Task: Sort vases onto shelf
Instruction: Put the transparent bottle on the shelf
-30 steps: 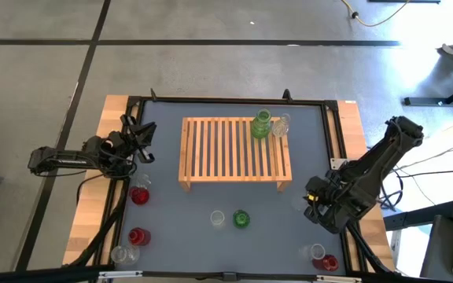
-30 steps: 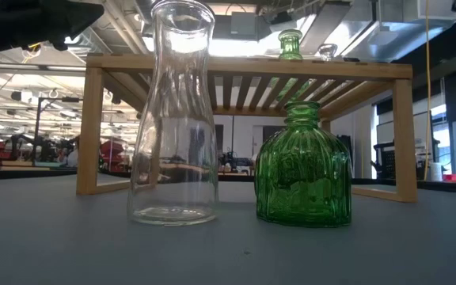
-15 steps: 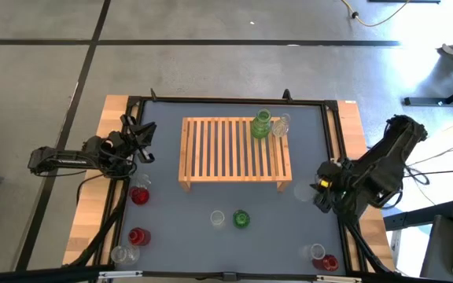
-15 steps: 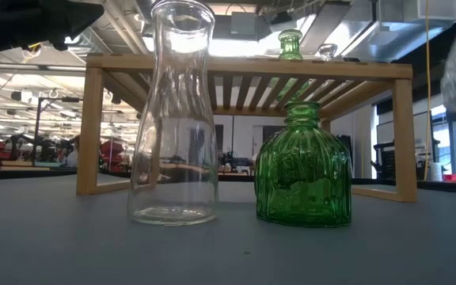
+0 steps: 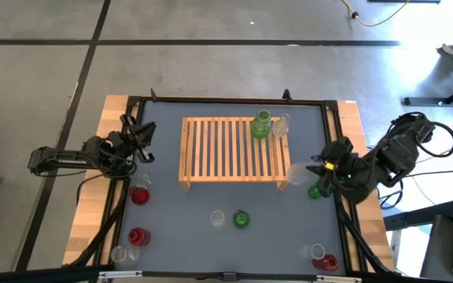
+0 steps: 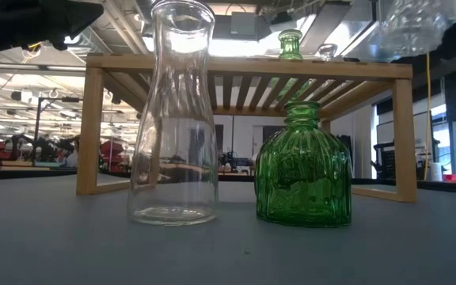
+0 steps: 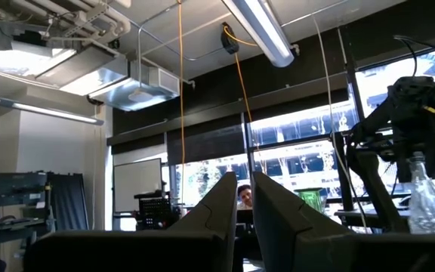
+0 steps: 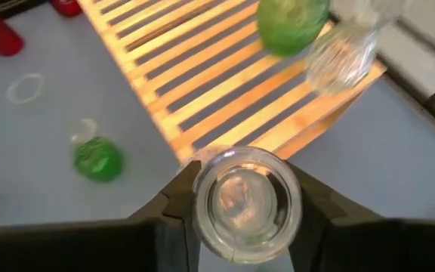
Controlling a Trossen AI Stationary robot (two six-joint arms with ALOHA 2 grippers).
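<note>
The shelf [image 5: 234, 149] of light wooden slats stands mid-table, with a green vase [image 5: 262, 126] and a clear vase [image 5: 280, 126] upright on its far right corner. My right gripper [image 5: 303, 174] hangs off the shelf's right end, shut on a clear vase [image 5: 296, 173], which also shows high in the low view [image 6: 414, 28]. On the table in front of the shelf stand a clear vase [image 6: 172, 119] and a green vase [image 6: 303, 166]. My left gripper [image 5: 136, 141] waits shut at the table's left edge, pointing upward. My right gripper pinches the clear vase's upper part by its mouth [image 8: 240, 200] between two fingers [image 8: 174, 208], one on each side. The fingers slant down from above. The vase hangs below them, about upright [image 7: 425, 204], lifted clear of the table.
Two red vases [image 5: 139, 196] [image 5: 138, 236] and a clear one [image 5: 120, 254] stand at the near left. A clear vase [image 5: 317, 251] and a red vase [image 5: 329, 262] stand at the near right. A small green thing [image 5: 314, 191] shows under my right arm.
My right gripper has risen and gone toward the far edge, up to the shelf's right end, tipping as it went. The clear vase has come up with it, from table height to above the shelf top. My left arm has kept still.
</note>
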